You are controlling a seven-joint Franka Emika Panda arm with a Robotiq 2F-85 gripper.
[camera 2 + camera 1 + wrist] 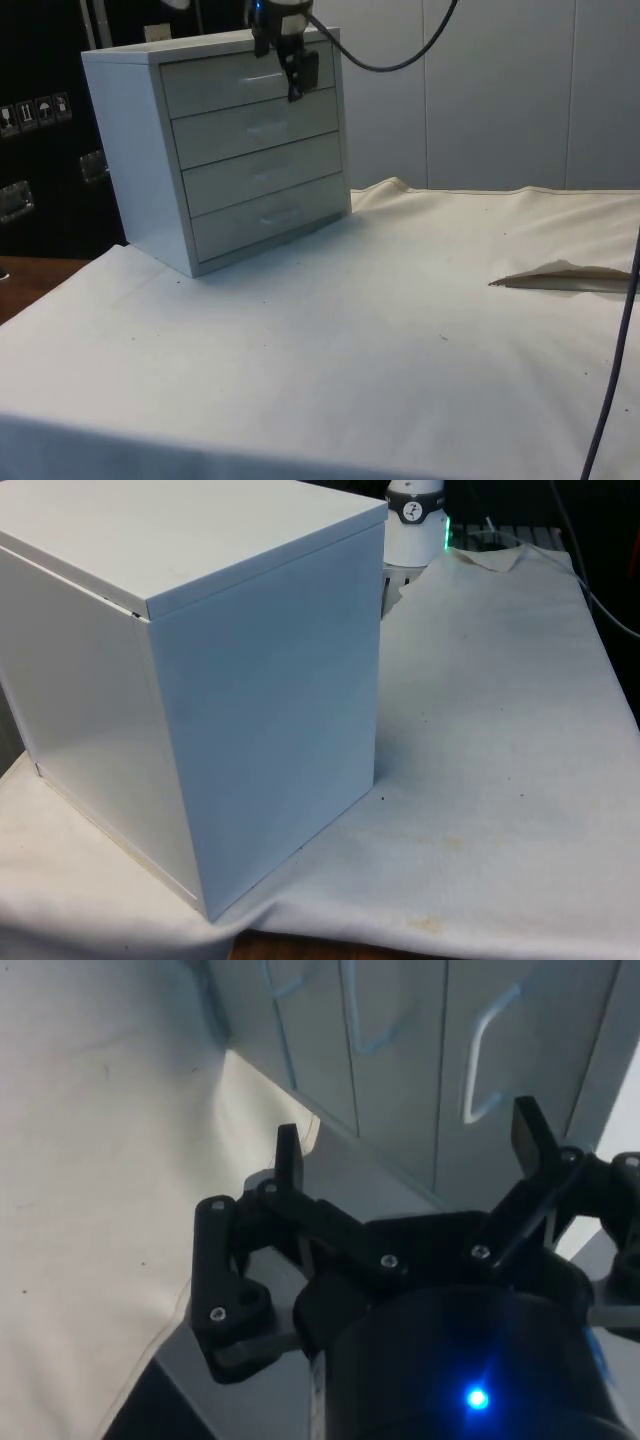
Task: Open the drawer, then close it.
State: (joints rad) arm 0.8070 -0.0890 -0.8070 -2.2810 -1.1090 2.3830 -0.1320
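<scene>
Hand hovering open in front of the chest's top drawer

In the side view, the white cloth (400, 330) is covering the counter up front; beyond it, at about 10 o'clock, the white chest of drawers (230, 150) is standing with all four drawers sitting flush. The black hand (295, 78) is hanging just before the top drawer (245, 80), fingers (288, 1155) spread wide and gripping nothing, its handle (485, 1050) lying between them.

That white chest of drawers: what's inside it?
Can't tell. All four drawers of the chest are shut, hiding any contents. The open pincer hangs before the top drawer.
</scene>
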